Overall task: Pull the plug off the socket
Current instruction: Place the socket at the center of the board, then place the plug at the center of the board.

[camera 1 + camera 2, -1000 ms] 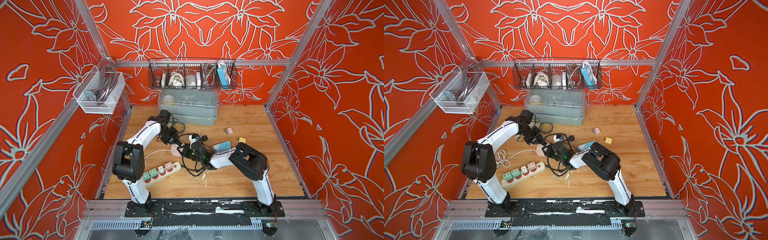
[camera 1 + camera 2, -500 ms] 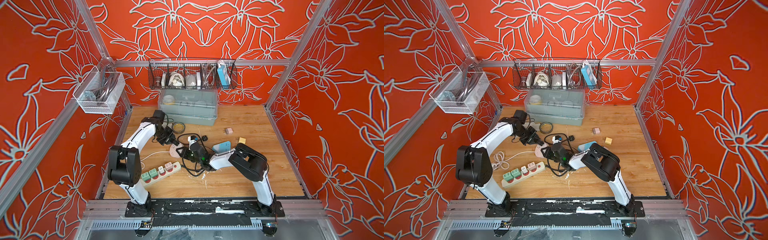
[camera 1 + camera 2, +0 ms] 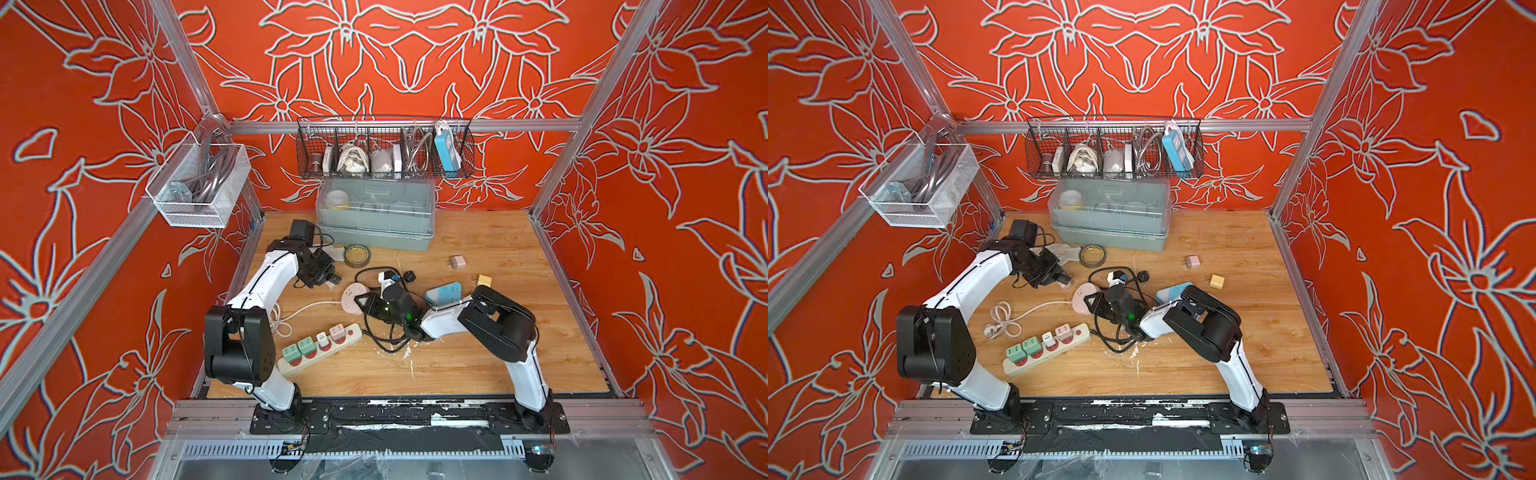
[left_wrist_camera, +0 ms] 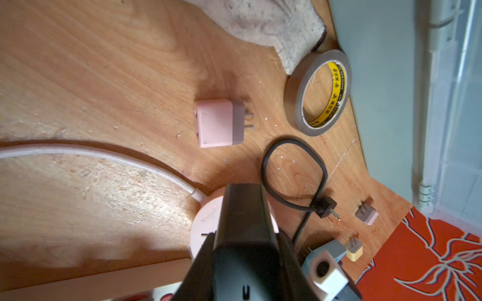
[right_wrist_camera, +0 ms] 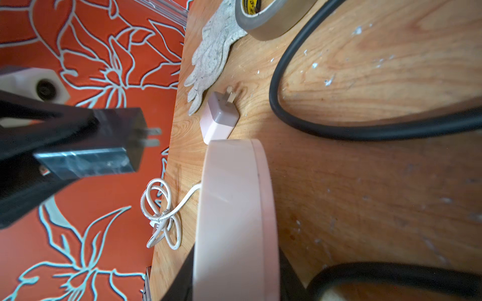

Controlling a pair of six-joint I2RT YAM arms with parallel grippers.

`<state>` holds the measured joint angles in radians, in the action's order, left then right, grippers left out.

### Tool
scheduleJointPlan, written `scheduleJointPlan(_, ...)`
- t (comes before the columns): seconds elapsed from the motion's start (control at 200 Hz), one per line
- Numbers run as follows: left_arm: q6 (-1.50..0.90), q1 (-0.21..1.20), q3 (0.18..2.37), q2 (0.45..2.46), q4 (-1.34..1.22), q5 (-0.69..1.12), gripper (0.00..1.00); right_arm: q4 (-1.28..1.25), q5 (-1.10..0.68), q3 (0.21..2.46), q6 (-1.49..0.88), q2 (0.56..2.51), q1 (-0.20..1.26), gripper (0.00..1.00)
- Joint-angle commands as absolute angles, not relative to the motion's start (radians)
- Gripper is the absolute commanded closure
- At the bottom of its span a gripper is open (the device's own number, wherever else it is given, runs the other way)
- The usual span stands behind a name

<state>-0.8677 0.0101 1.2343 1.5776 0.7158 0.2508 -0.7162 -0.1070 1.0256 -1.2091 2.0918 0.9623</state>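
The black plug (image 5: 114, 133) is already out. Its two prongs are bare and hang clear of the round pink socket (image 5: 229, 208), and the left jaws are closed tight on its body above the counter (image 3: 478, 357). The right jaws are nearly shut too, pinching the socket by its rim, which the right wrist view shows edge-on between them. The likely trouble now is in letting go. If the left jaws open where they are, the plug would probably drop onto the socket or onto the pink charger (image 4: 217, 122) lying just beside it. The rim hold looks thin, so a sideways pull from the right arm could flick the socket loose or drag its white cord (image 5: 161, 213). A thick black cable (image 5: 339, 130) loops close around the socket and could snag either arm on the way out.
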Motion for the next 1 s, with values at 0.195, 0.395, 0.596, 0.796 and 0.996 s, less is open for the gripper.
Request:
scheduleJointPlan(0.195,-0.805,-0.003,1.143,1.399,0.632,0.135,1.00,-0.226,-0.104,1.119,-1.100,2.053,0.951,0.42)
scheduleJointPlan(0.395,-0.794,-0.037,1.069,1.316,0.609,0.090,1.00,-0.088,-0.068,1.209,-1.028,1.981,0.945,0.31)
scheduleJointPlan(0.596,-0.817,-0.086,0.968,1.240,0.536,0.069,1.00,0.074,-0.028,1.243,-0.919,1.872,0.933,0.26)
scheduleJointPlan(0.796,-0.888,-0.141,0.846,1.188,0.385,0.064,1.00,0.163,-0.047,1.213,-0.764,1.716,0.930,0.24)
scheduleJointPlan(0.996,-0.940,-0.203,0.786,1.193,0.253,0.057,1.00,0.198,-0.043,1.123,-0.640,1.543,0.930,0.22)
